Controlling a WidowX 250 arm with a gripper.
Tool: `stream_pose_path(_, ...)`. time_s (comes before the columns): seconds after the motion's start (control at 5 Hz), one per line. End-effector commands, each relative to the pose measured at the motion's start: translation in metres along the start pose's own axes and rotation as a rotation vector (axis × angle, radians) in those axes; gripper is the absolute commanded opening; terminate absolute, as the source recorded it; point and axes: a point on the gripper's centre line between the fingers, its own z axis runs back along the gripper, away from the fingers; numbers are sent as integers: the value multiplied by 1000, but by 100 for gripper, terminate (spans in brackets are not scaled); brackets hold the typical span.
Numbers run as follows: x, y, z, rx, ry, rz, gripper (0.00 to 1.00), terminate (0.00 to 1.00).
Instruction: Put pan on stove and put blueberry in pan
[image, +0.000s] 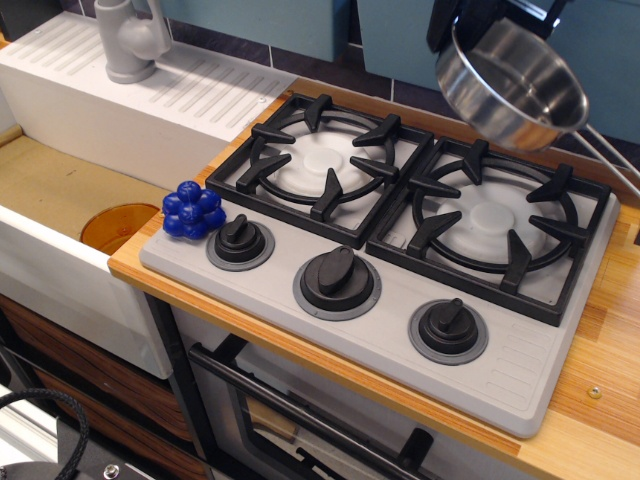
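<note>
The shiny steel pan (512, 88) hangs tilted in the air above the back of the right burner grate (492, 222), its wire handle (612, 152) trailing to the right. My gripper (450, 32), mostly cut off by the top edge, is shut on the pan's left rim. The grey stove (520, 372) has nothing on either of its two black grates. The dark-blue blueberry (193, 211) sits on the stove's front left corner, beside the left knob (240, 241), far from the gripper.
A white sink (60, 190) with an orange dish in it lies left of the stove, with a grey faucet (130, 40) and a ribbed drainboard (170, 90) behind. The wooden counter (600, 400) runs along the right. An oven door (300, 420) is below.
</note>
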Motion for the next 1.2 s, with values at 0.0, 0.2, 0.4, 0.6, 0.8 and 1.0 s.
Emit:
stream_pose_path(0.0, 10, 53, 30, 4, -78, -22, 0, 0)
stream_pose_path(0.2, 17, 80, 23, 1, -77, -56, 0, 0)
stream_pose_path(0.4, 23, 100, 12, 11, -88, -69, 0, 0)
stream_pose_path(0.6, 27, 118, -2, 8, -92, -81, 0, 0)
stream_pose_path(0.8, 24, 127, -19, 7, -93, -63, 0, 0)
stream_pose_path(1.0, 17, 129, -37, -7, -99, -47, 0, 0)
